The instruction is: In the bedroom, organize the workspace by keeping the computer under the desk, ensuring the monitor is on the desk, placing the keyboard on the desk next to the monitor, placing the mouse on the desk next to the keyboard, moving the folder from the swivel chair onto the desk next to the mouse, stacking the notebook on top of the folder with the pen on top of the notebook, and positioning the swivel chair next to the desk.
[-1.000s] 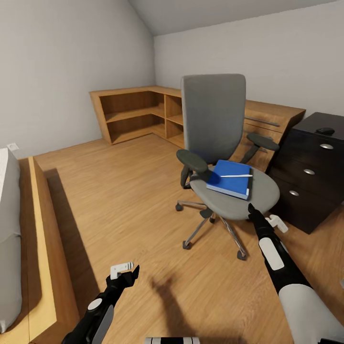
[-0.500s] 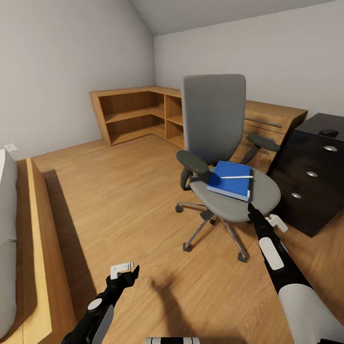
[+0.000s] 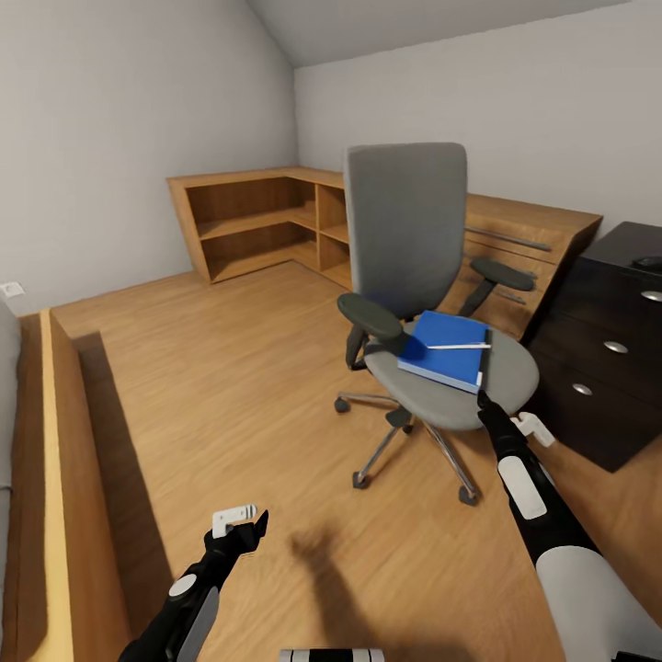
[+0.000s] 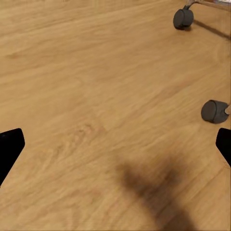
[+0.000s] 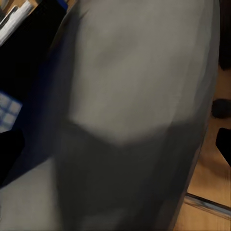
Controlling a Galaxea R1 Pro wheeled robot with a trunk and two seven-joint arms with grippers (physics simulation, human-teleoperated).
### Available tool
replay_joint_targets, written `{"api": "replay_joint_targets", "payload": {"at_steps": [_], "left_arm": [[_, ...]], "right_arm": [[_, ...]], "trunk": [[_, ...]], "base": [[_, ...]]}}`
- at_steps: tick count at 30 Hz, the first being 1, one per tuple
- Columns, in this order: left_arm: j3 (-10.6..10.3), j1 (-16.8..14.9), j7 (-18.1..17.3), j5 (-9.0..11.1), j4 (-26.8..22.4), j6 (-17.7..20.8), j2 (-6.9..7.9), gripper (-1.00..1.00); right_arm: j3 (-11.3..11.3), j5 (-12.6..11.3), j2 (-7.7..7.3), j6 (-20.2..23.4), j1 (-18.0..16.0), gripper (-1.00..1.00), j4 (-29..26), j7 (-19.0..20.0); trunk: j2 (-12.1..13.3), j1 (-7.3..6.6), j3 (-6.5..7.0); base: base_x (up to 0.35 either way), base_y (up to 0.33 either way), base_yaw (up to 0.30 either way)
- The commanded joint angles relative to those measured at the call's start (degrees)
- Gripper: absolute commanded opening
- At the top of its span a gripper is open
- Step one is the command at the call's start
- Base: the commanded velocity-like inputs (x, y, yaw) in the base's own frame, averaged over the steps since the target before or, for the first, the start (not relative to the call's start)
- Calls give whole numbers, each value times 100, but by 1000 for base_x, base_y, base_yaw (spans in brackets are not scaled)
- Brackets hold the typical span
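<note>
The grey swivel chair (image 3: 409, 230) stands mid-room on the wood floor. On its seat lies the blue folder (image 3: 441, 350), and the white pen (image 3: 457, 347) rests across it. A dark strip runs along the folder's right edge; I cannot tell if it is the notebook. My right gripper (image 3: 481, 402) is open at the seat's front edge, just short of the folder; its wrist view is close on the grey seat (image 5: 134, 96). My left gripper (image 3: 248, 524) hangs open over bare floor. The black desk drawer unit (image 3: 602, 359) is at right, with the mouse (image 3: 648, 262) on top.
A wooden corner shelf (image 3: 257, 216) and a wooden drawer chest (image 3: 524, 244) line the far walls. A wooden bed frame (image 3: 64, 460) runs along the left. The chair's chrome base and casters (image 4: 214, 111) spread over the floor between my arms.
The whole view has crept forward: the bed slides off to the left and the desk to the right. Both arms keep their pose, and the folder and pen stay on the seat.
</note>
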Motion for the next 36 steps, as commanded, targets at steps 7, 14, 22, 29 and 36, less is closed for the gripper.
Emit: {"api": "replay_joint_targets", "payload": {"at_steps": [7, 14, 22, 29, 36], "left_arm": [[25, -6, -52, 55, 6, -4, -6, 100], [25, -7, -52, 55, 6, -4, -7, 100], [25, -4, -49, 55, 6, -4, -7, 100], [25, -4, -50, 55, 6, -4, -5, 100], [24, -5, -52, 53, 6, -9, -7, 100]], "right_arm": [[23, -90, -3, -20, 1, 100, 362, -14], [30, -90, -2, -20, 1, 100, 384, -14], [32, -90, -2, -20, 1, 100, 389, -14], [32, -90, -2, -20, 1, 100, 390, -14], [32, -90, -2, -20, 1, 100, 390, -14]], "trunk": [[0, 3, -5], [0, 3, -5], [0, 3, -5], [0, 3, -5], [0, 3, -5]], "base": [[229, 0, 0], [104, 0, 26], [5, 0, 174], [12, 0, 108], [239, 0, 6]]}}
